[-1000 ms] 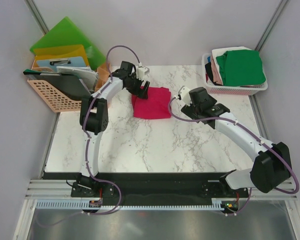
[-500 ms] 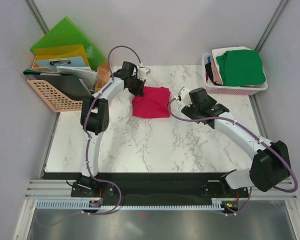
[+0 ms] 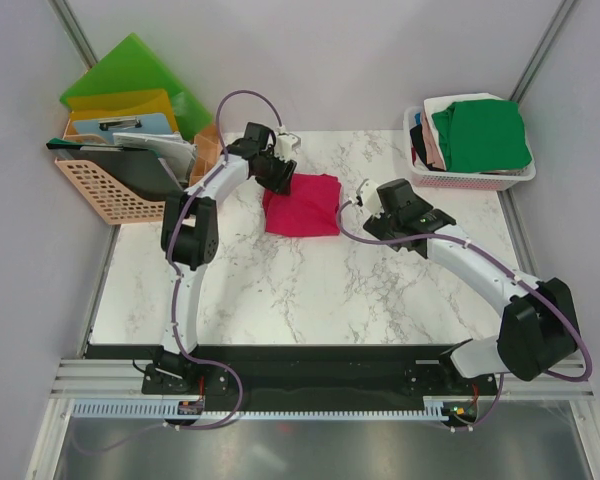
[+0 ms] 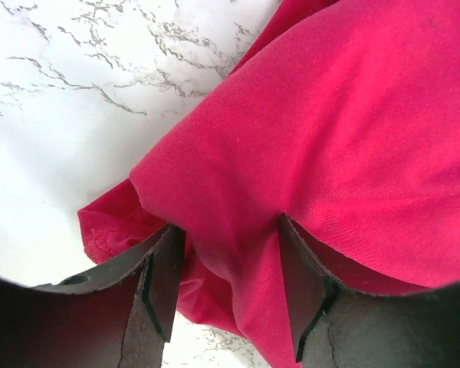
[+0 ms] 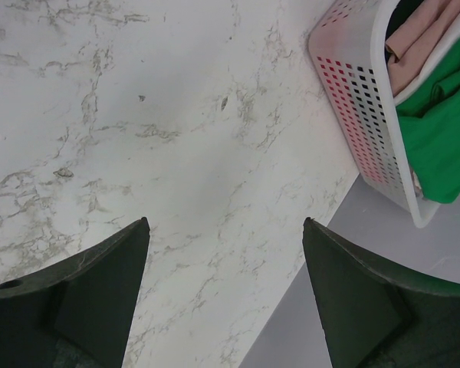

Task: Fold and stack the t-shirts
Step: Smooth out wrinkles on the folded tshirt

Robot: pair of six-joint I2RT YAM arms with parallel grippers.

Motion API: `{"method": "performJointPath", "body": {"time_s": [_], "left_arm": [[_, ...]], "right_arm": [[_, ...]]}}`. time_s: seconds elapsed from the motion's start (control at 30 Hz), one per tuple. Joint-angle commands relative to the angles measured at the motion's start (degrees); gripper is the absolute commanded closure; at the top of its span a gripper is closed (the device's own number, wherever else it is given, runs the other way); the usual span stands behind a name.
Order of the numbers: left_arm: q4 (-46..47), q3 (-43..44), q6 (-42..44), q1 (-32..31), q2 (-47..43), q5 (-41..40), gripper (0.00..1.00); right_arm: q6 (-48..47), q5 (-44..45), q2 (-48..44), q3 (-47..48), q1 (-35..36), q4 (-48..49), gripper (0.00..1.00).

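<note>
Left gripper [image 4: 230, 226] — jaws narrowed onto a bunched fold at the far-left corner of the crimson-pink t-shirt [image 3: 304, 205]; cloth filled the gap between both fingers [image 4: 165, 280]. The shirt lay folded into a rough square on the marble table [image 3: 280, 290], far of centre, with the left arm reaching over its left edge.

Right gripper [image 5: 224, 226] — jaws spread wide, nothing between them, only bare marble below. It sat just right of the shirt, apart from it.

Surroundings: white perforated basket [image 3: 470, 181] stood at the far right corner of the table, well clear of both arms. It held a green t-shirt [image 3: 480, 135] on top, with a white one [image 3: 460, 103] and a beige-pink one [image 5: 422, 42] beneath or beside it.

An orange mesh basket [image 3: 100, 190] stood off the table's far left corner, holding a green folder [image 3: 130, 70], a yellow folder [image 3: 120, 105] and a clipboard [image 3: 120, 125]; print on its papers was too small to read.
</note>
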Motion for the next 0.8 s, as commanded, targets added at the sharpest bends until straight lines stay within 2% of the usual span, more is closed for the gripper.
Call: {"method": "performJointPath", "body": {"time_s": [0.0, 0.3, 0.5, 0.63, 0.77], "left_arm": [[2.2, 1.7, -0.1, -0.6, -5.8, -0.4, 0.4], [1.3, 1.4, 1.6, -1.8, -7.0, -5.1, 0.36], [1.2, 2.2, 2.2, -1.9, -4.7, -5.8, 0.47], [1.0, 3.2, 2.6, -1.9, -3.0, -6.8, 0.43], [1.0, 4.0, 3.2, -1.9, -1.6, -8.7, 0.43]], "right_arm": [[-0.4, 0.4, 0.3, -0.5, -0.3, 1.0, 0.12], [0.3, -0.9, 0.8, -0.3, -0.4, 1.0, 0.12], [0.1, -0.7, 0.3, -0.5, -0.5, 1.0, 0.13], [-0.3, -0.7, -0.5, -0.9, -0.5, 1.0, 0.13], [-0.4, -0.6, -1.2, -1.6, -0.6, 1.0, 0.13]]}}
